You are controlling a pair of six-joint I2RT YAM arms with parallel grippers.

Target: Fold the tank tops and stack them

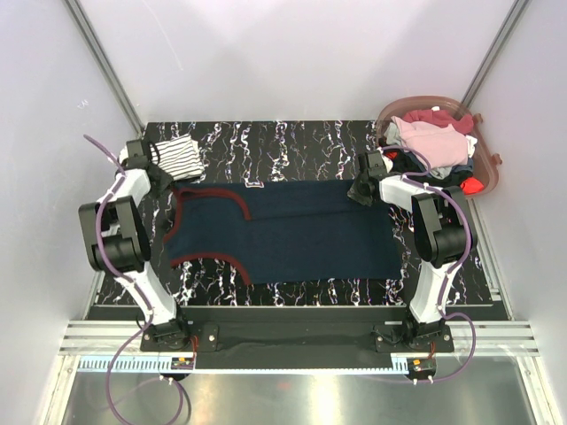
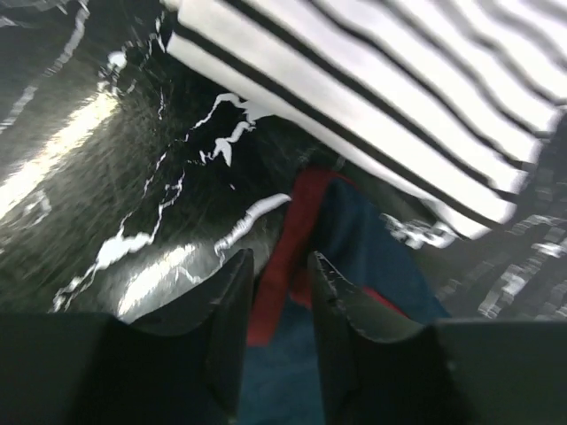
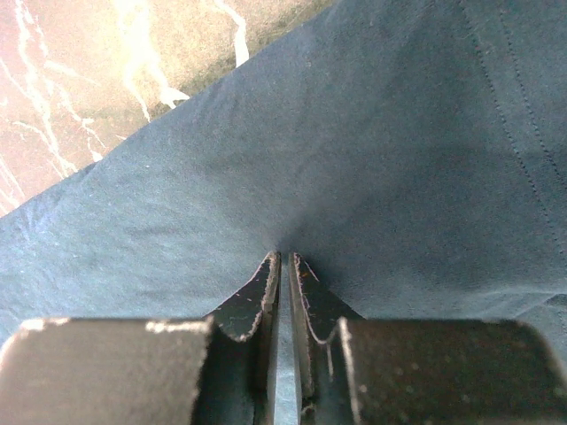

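1. Top view:
   - The navy tank top (image 1: 301, 235) lies partly folded across the middle of the table (image 1: 292, 142), with its red trim (image 1: 208, 190) end toward the left edge.
   - The striped tank top (image 1: 177, 157) sits as a small folded bundle at the far left corner, just beyond the navy one's straps.
   - The left gripper (image 1: 164, 181) is at the navy top's far strap. The right gripper (image 1: 363, 190) is on its far right corner.
   - A basket (image 1: 492, 173) of other clothes sits at the far right corner.

2. Left wrist view:
   - The jaws are parted, with the red trim strap (image 2: 288, 230) running through the gap.
   - The strap looks loose rather than pinched, so I read this claw as released, but the view is blurred.
   - The striped top (image 2: 372, 80) is just beyond the strap, lying over the marbled surface.

3. Right wrist view:
   - The jaws are clenched almost together on a pinch of navy cloth (image 3: 354, 159).
   - The fabric puckers toward the fingertips, so this claw is grasping the navy tank top near its edge. Bare table shows at upper left.

4. Progress, as a judgement:
   - The striped top looks folded and parked, so roughly half is done.
   - The navy top is laid out and smoothed, with its far side already folded over lengthwise.
   - What remains is to finish folding the navy top, then stack it with the striped bundle at the far left corner.
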